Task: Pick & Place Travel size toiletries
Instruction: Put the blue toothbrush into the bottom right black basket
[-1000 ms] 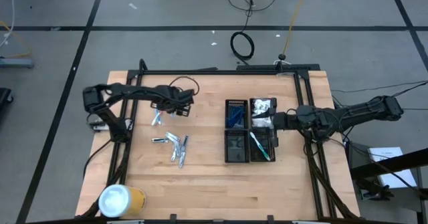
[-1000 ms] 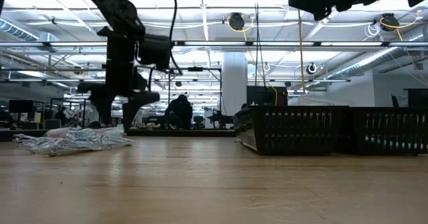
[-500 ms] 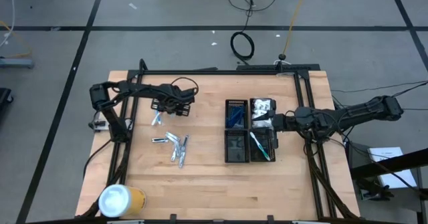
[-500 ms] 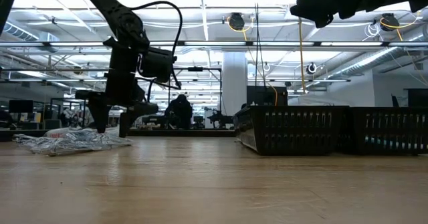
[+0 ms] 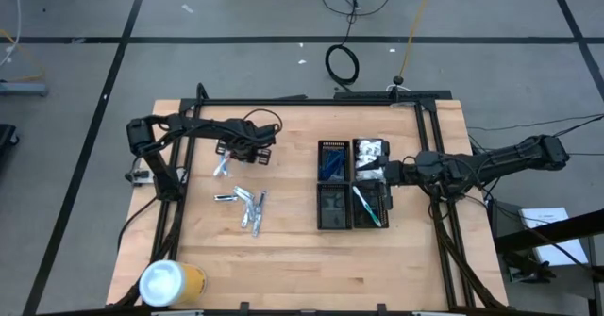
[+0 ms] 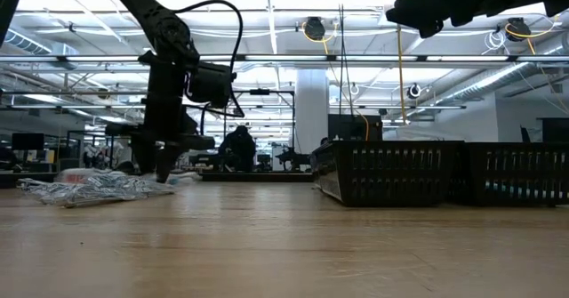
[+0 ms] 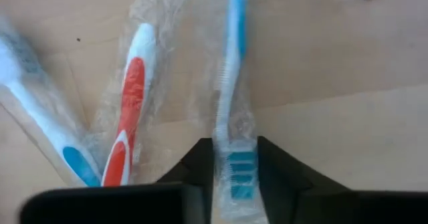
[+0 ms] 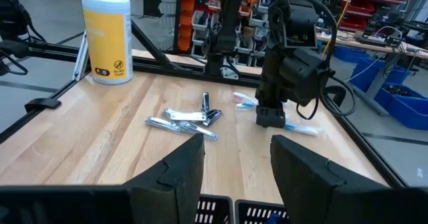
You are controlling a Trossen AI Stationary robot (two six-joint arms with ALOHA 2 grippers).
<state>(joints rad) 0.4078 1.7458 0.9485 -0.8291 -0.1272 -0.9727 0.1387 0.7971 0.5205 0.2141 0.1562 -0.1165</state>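
Three toothbrushes in clear wrap lie on the wooden table at its far left: a blue-and-white one [image 7: 233,63], an orange-and-white one [image 7: 134,97] and another blue-and-white one [image 7: 33,117]. My left gripper [image 7: 235,164] points straight down at them [image 5: 236,153] and is closing on the last. A heap of silvery nail clippers lies nearer the table's middle. My right gripper [image 5: 389,172] hovers level above the black gridded trays [image 5: 352,184], open, with nothing between its fingers [image 8: 237,164]. My left gripper is about to pinch the blue-and-white toothbrush between its two fingers at the bristle head end [image 7: 239,174], wrap included. The fingers come from above, pointing down, and lie across the brush. The brush lies flat on the table, its handle stretching away from the fingers.
A yellow cylinder with a white lid [image 5: 170,283] stands at the near left corner. The black trays hold a toothbrush [image 5: 366,206] and blue and white items. A black frame [image 5: 311,100] runs round the table's far edge and sides. Bare wood lies between the nail clippers and the trays.
My left gripper has sunk a little onto the toothbrushes at the far left. Its fingers, spread apart half a second ago, are closing on the blue-and-white brush's head. The brush still lies on the table.
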